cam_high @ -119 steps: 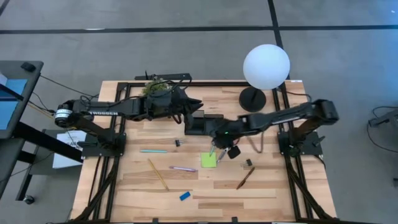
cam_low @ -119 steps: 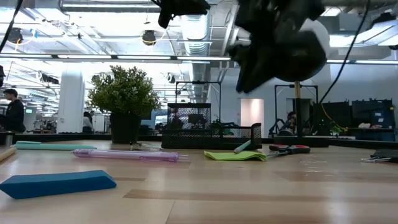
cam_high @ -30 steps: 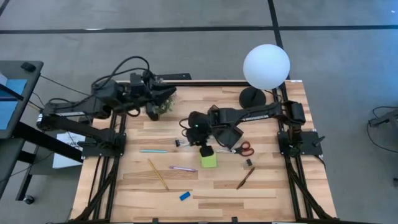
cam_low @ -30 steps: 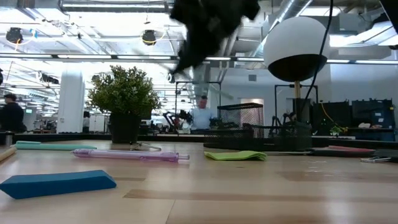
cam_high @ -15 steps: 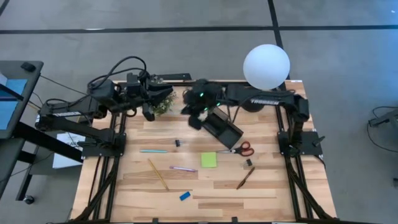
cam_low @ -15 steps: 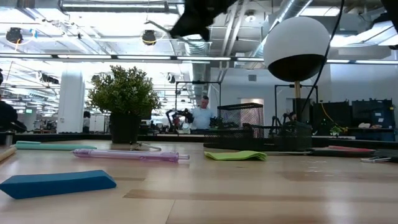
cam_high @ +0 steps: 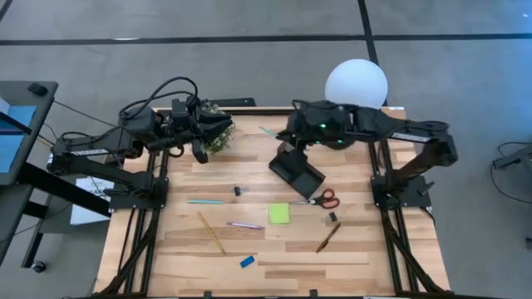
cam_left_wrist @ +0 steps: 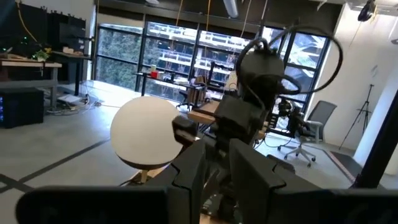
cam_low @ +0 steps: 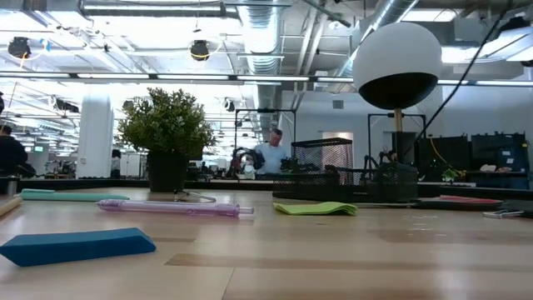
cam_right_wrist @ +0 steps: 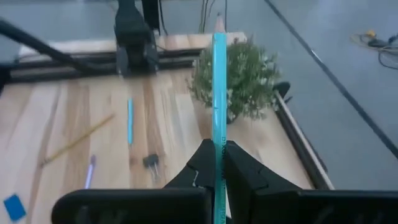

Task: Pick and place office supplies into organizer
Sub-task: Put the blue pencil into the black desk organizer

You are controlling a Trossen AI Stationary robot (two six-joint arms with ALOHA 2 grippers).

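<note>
While the high view barely shows it, right hand [cam_right_wrist: 216, 163] clamps a teal pencil [cam_right_wrist: 218, 93] (plant [cam_right_wrist: 236, 78] beyond); left hand's [cam_left_wrist: 214, 163] state: cannot tell.

The table [cam_high: 357, 249] is pale wood laid in planks, smooth with a faint sheen in the low view. The organizer [cam_high: 297, 170] looks like matt black wire mesh. The lamp's white globe [cam_high: 356, 86] is smooth and matt. The blue eraser [cam_low: 77, 246] has a dull, rubbery face. The pink pen [cam_low: 166, 207] is translucent glossy plastic. The right end effector [cam_right_wrist: 217, 167] has matt black plastic fingers closed on a smooth teal pencil [cam_right_wrist: 218, 93].
</note>
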